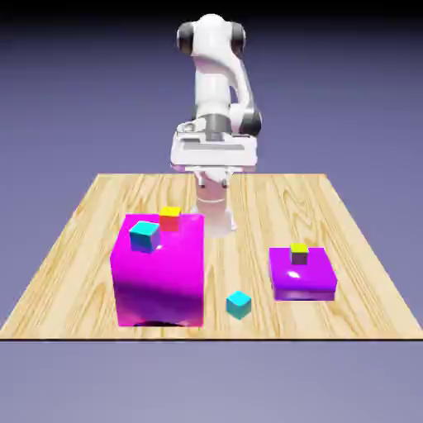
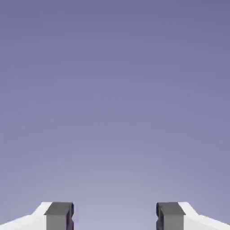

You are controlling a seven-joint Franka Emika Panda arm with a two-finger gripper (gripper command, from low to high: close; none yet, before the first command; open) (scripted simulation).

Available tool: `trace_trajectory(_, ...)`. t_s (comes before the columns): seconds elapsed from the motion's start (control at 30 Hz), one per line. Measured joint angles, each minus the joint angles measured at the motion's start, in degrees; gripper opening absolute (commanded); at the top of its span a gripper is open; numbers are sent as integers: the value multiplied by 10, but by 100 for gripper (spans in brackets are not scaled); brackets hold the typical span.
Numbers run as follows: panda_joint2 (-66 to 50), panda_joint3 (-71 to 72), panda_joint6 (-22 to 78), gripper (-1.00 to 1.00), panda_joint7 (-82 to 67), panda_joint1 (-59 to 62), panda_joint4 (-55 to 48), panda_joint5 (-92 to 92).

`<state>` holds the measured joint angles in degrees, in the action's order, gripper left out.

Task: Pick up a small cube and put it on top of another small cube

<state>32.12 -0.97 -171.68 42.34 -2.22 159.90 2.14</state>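
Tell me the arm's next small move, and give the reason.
Probably tilt the open gripper down toward the small cyan cube on the wooden table: the hand view shows only backdrop between the fingertips, and nothing is held.

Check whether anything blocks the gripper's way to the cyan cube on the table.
Nothing visible does. The gripper is open, empty and raised near the table's far edge. The cyan cube sits alone on bare wood, in the gap between the magenta block and the purple block, open from above.

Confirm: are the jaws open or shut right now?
Open. In the hand view the gripper shows its two grey fingertips wide apart, with only the plain backdrop between them.
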Motion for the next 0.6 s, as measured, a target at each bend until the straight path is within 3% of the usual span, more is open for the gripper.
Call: trace_trajectory(0.6, -374, -81, 234, 0, -210, -169, -177, -33)
